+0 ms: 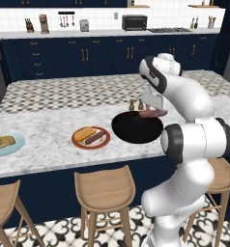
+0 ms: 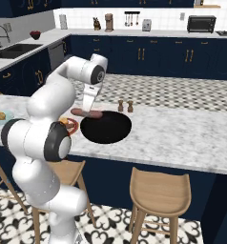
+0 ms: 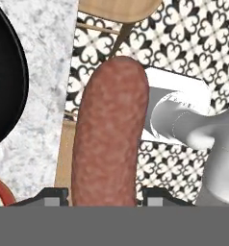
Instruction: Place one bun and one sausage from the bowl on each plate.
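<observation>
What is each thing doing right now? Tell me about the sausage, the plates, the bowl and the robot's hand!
gripper: shut on the sausage, lifted above the bowl.
sausage: held in the air, off the counter.
bowl: empty, sitting on the counter.
red-rimmed plate: holds one bun and one sausage.
light blue plate: holds one bun, no sausage yet.

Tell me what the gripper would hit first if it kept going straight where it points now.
Going by the hand view, the gripper, shut on the sausage, points past the counter's edge; a stool below looks first in line, then the tiled floor. Depth is unclear.
</observation>
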